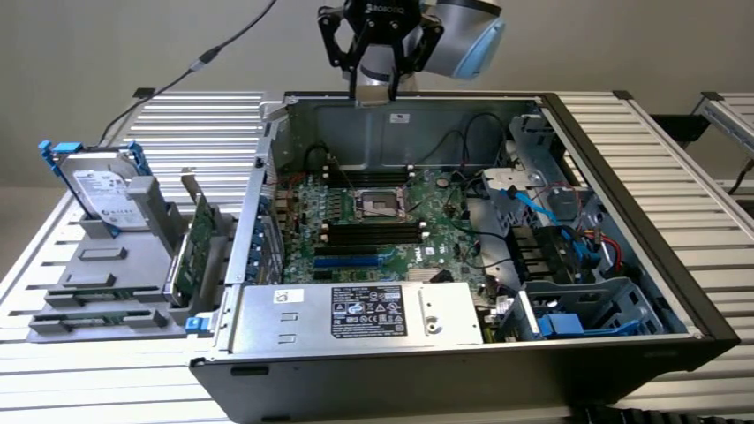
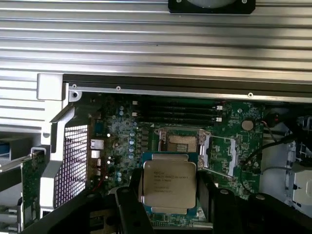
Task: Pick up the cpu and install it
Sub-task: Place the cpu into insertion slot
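The cpu (image 2: 169, 183), a flat square chip with a silver-grey top and printed text, sits between the two dark fingers of my gripper (image 2: 170, 197), which is shut on it. In the exterior view the gripper (image 1: 377, 84) hangs above the back wall of the open computer case (image 1: 642, 203), with the cpu (image 1: 376, 95) a small grey plate at its tips. Below lies the green motherboard (image 1: 430, 238) with its open cpu socket (image 1: 380, 204). In the wrist view the socket (image 2: 183, 144) lies just beyond the held chip, its metal frame flipped up.
A silver hard drive (image 1: 101, 190) in a blue bracket stands in a grey holder (image 1: 106, 265) at the exterior view's left, next to a long green card (image 1: 194, 234). The power supply (image 1: 365, 314), memory slots (image 1: 371, 231) and cables (image 1: 554, 212) crowd the case.
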Action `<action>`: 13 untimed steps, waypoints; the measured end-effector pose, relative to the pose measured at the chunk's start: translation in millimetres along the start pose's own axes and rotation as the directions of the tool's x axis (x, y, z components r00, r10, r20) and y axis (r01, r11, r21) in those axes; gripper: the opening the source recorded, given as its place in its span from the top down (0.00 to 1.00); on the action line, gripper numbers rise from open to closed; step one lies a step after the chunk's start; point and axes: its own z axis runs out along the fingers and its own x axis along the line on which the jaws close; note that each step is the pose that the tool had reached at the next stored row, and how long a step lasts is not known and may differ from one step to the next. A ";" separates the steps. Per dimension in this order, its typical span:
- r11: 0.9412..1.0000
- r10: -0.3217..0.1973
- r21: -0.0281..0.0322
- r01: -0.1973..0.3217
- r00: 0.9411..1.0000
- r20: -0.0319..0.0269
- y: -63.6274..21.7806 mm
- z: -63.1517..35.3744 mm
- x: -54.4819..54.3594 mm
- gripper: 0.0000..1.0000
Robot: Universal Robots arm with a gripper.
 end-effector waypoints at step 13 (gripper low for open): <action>0.988 0.155 -0.013 -0.155 0.988 0.006 -0.1 15.3 -6.8 0.46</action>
